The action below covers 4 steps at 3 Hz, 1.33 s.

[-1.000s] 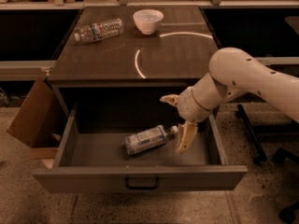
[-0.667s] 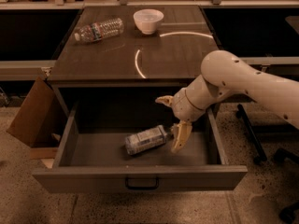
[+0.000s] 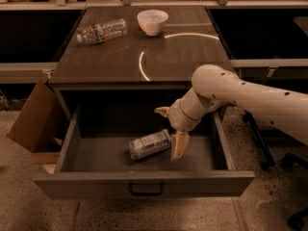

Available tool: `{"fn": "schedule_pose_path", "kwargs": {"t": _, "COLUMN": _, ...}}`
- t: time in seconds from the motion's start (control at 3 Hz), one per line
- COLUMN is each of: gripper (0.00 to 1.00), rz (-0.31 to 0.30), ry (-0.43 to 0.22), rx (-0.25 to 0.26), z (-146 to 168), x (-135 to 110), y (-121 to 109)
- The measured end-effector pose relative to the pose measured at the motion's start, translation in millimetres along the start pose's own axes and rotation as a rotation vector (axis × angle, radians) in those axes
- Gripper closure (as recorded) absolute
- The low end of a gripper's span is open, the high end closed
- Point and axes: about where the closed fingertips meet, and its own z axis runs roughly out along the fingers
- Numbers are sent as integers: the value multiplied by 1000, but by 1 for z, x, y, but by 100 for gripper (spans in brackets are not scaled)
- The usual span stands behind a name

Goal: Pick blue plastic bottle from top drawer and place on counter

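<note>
The blue plastic bottle [image 3: 149, 145] lies on its side in the open top drawer [image 3: 96, 184], near the middle, cap end toward the right. My gripper [image 3: 171, 129] is down inside the drawer, open. One fingertip [image 3: 179, 147] is just right of the bottle's cap end. The other [image 3: 162, 111] is behind it, toward the drawer's back. The bottle's right end lies about between them; I cannot tell whether they touch it. The counter [image 3: 110, 61] with its bright arc is above the drawer.
A clear ribbed water bottle [image 3: 102, 31] lies at the counter's back left, and a white bowl [image 3: 152, 21] stands at the back centre. A cardboard box [image 3: 33, 119] leans left of the cabinet. Chair legs [image 3: 288, 162] are on the floor at the right.
My gripper has moved left and a little lower in the drawer, closing in on the bottle's cap end. The bottle has not moved.
</note>
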Motion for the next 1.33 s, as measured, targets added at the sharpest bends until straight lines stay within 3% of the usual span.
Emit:
{"fn": "schedule_pose_path", "kwargs": {"t": 0.67, "gripper": 0, "rz": -37, "ry": 71, "rx": -37, "z": 36, "x": -4, "y": 9}}
{"fn": "schedule_pose_path", "kwargs": {"t": 1.0, "gripper": 14, "rz": -45, "ry": 93, "rx": -58, "z": 47, "x": -4, "y": 13}}
{"fn": "schedule_pose_path", "kwargs": {"t": 1.33, "gripper": 37, "rz": -50, "ry": 107, "rx": -74, "z": 52, "x": -5, "y": 16}}
